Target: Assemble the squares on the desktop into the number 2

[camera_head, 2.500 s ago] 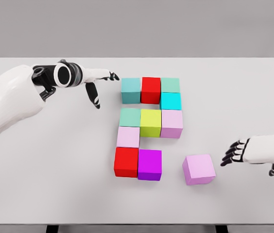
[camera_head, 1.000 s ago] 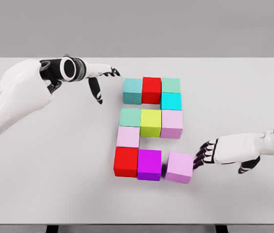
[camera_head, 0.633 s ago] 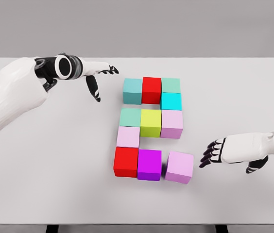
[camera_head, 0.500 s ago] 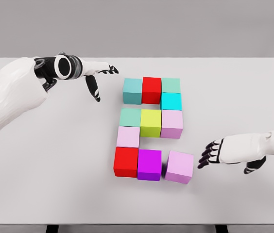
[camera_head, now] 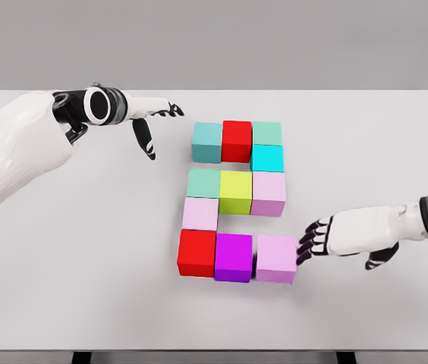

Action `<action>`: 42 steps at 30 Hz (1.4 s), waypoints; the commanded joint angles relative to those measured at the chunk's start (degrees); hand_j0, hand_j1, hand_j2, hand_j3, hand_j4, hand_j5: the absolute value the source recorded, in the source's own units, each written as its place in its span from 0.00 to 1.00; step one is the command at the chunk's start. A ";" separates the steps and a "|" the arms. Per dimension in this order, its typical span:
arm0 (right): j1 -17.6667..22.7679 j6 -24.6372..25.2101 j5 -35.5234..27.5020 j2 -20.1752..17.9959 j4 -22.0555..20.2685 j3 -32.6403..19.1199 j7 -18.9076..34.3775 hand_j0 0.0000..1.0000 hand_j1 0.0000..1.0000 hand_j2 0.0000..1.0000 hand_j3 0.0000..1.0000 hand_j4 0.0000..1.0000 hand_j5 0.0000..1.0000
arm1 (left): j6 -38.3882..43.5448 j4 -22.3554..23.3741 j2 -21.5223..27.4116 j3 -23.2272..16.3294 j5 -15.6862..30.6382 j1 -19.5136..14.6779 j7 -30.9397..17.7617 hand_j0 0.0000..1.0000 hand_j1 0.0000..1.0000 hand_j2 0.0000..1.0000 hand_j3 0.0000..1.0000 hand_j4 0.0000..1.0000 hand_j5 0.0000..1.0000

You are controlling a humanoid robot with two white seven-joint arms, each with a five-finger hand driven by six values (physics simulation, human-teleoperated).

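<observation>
My right hand [camera_head: 334,240] reaches in low over the white table [camera_head: 85,288], fingers spread and relaxed, holding nothing. The dark fingertips [camera_head: 305,246] rest against the side of the pale pink cube [camera_head: 276,258] that faces my palm. Beyond that cube from my hand, just beside it and all but touching, sits the magenta cube [camera_head: 234,257], and past that the red cube [camera_head: 196,252], so the three form one straight row leading away from my fingertips. Farther up the table from that row, a light pink cube [camera_head: 200,214] stands above the red one. Above it runs a second row: a sage green cube [camera_head: 202,183], a yellow-green cube [camera_head: 235,191] and a lilac cube [camera_head: 269,193], the last lying up and slightly ahead of my knuckles. A cyan cube [camera_head: 266,158] stands beyond the lilac one, and the farthest row holds a mint cube [camera_head: 265,133], a second red cube [camera_head: 237,140] and a teal cube [camera_head: 207,142]. My left hand [camera_head: 150,125] hovers well apart, near the teal cube, fingers loosely extended and empty
</observation>
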 commanded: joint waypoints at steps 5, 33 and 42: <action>-0.26 0.12 -0.49 0.94 0.07 -0.02 -0.01 1.00 1.00 1.00 1.00 1.00 1.00 | -0.10 0.35 0.02 0.04 -0.08 0.09 0.01 1.00 1.00 1.00 1.00 1.00 1.00; -0.70 0.12 -0.49 -0.47 0.07 0.42 -0.01 1.00 1.00 1.00 1.00 1.00 1.00 | -0.19 0.35 -0.07 0.04 -0.08 0.35 0.01 1.00 1.00 1.00 1.00 1.00 1.00; -0.79 0.12 -0.49 1.11 0.07 0.60 -0.01 1.00 1.00 1.00 1.00 1.00 1.00 | -0.19 0.35 -0.07 0.04 -0.08 0.35 0.01 1.00 1.00 1.00 1.00 1.00 1.00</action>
